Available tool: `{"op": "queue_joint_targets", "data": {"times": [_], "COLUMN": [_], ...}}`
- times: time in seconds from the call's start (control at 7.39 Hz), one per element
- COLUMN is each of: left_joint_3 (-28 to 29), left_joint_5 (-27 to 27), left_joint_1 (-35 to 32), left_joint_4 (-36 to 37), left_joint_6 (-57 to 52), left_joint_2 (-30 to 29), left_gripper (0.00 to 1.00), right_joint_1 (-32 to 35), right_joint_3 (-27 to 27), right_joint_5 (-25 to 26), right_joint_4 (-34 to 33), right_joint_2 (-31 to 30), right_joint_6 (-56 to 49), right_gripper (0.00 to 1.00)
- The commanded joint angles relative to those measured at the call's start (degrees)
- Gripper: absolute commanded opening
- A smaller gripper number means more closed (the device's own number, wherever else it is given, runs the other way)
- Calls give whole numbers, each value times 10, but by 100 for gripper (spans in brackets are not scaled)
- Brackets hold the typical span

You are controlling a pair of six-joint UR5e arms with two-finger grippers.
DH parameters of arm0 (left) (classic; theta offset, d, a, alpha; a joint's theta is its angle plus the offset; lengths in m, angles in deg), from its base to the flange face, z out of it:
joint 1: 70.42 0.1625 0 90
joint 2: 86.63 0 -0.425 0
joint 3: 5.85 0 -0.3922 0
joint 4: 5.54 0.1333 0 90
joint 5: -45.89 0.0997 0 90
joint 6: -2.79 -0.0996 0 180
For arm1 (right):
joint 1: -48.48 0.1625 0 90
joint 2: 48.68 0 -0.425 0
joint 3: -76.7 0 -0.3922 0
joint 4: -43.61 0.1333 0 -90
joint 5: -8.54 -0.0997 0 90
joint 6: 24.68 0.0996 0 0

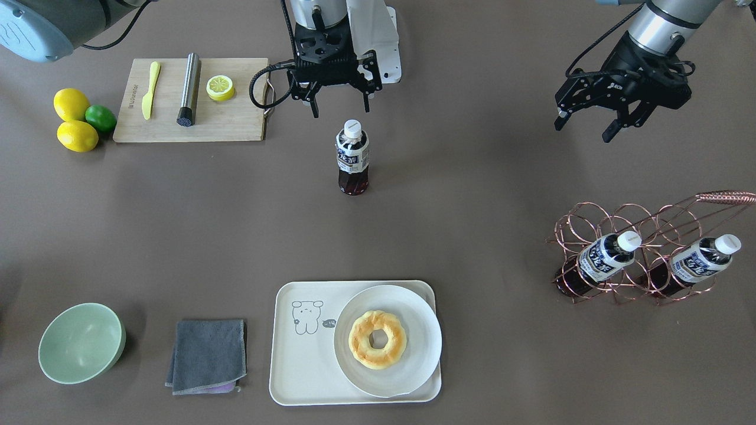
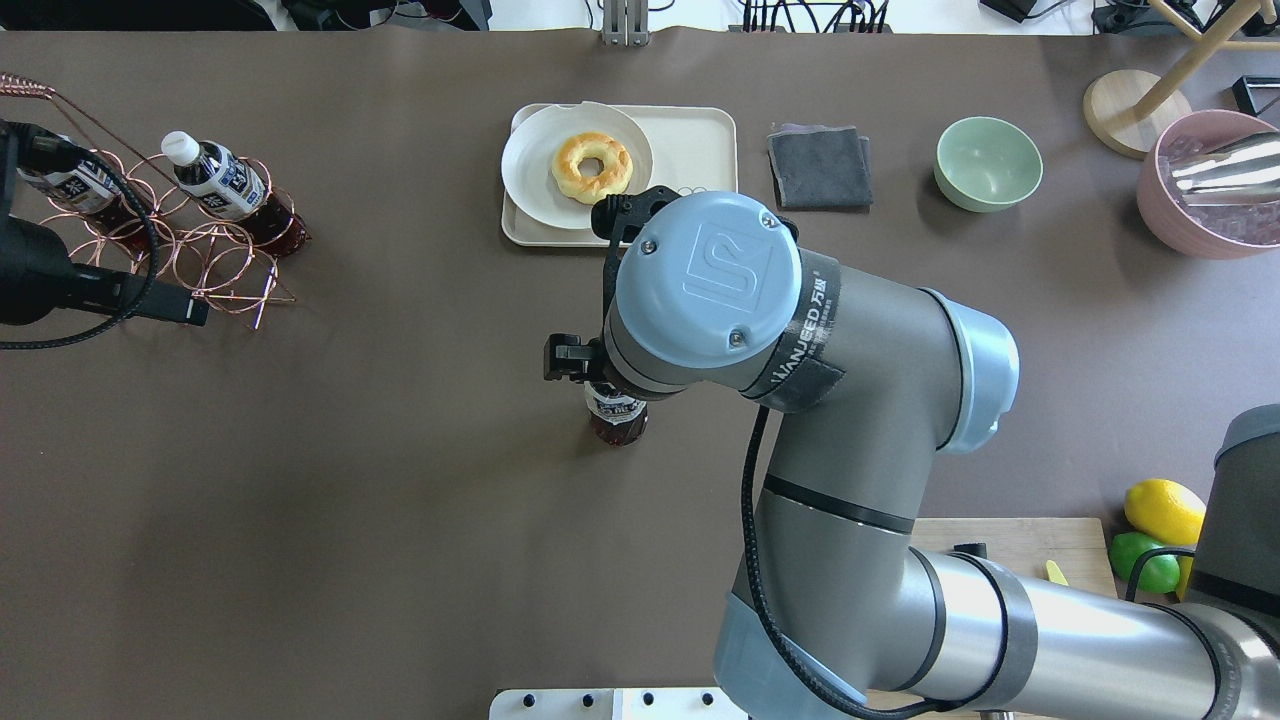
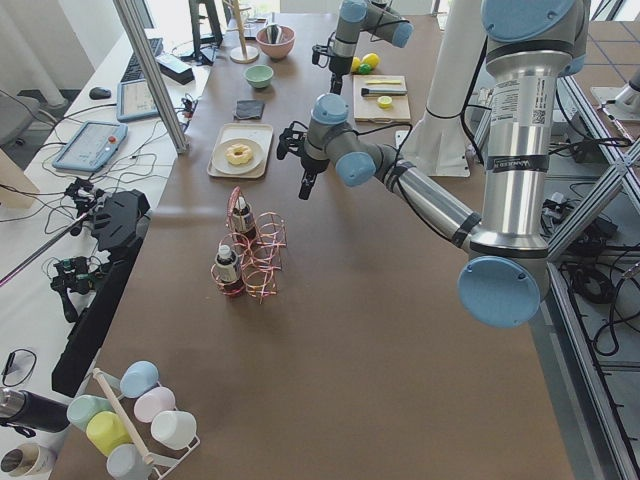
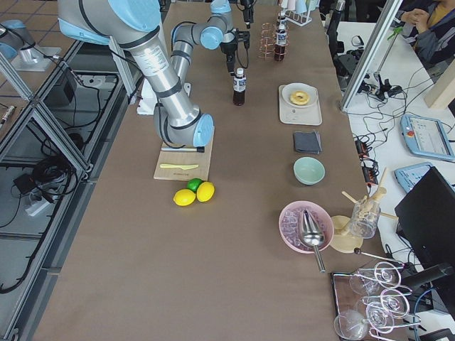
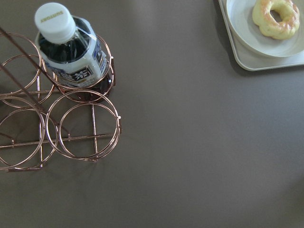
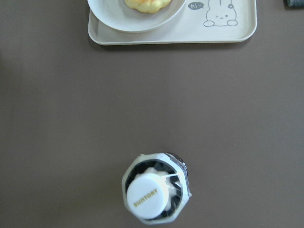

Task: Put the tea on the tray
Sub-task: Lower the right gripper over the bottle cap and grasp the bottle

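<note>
Facing the robot, you see the tea (image 1: 352, 156), a clear plastic bottle of dark liquid with a white cap. It stands upright on the matte brown table (image 1: 177, 224), well apart from the tray (image 1: 301, 366). The right gripper (image 1: 341, 110) hangs near it on the robot's side, jaws spread and empty. The left gripper (image 1: 583, 130) is spread too, near the copper wire rack (image 1: 723, 197).

From overhead, the smooth cream tray, round-cornered, carries a glossy plate (image 2: 525, 165) and a doughnut (image 2: 592, 167).

From the left end, a tablet (image 3: 90, 146) and an aluminium post (image 3: 150, 70) flank the table.
</note>
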Motion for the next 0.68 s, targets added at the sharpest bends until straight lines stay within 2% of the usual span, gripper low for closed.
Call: {"op": "queue_joint_targets", "data": {"times": [0.0, 0.14, 0.41, 0.54], "left_joint_3": [0, 2, 4, 4], "left_joint_5": [-6, -6, -6, -6], "left_joint_1": [-5, -5, -5, -5], "left_joint_4": [-17, -17, -17, -16], "left_joint_6": [-4, -4, -4, -4], "left_joint_2": [15, 13, 10, 12], "left_gripper": [97, 97, 97, 97], "right_joint_1": [14, 14, 13, 13], "right_joint_3": [-58, -60, -62, -62], "right_joint_5": [3, 3, 4, 4], "right_joint_4": [28, 28, 25, 24], "right_joint_2": [28, 28, 28, 27], "right_joint_6": [-38, -39, -39, -39], "right_gripper": [94, 88, 64, 55]}}
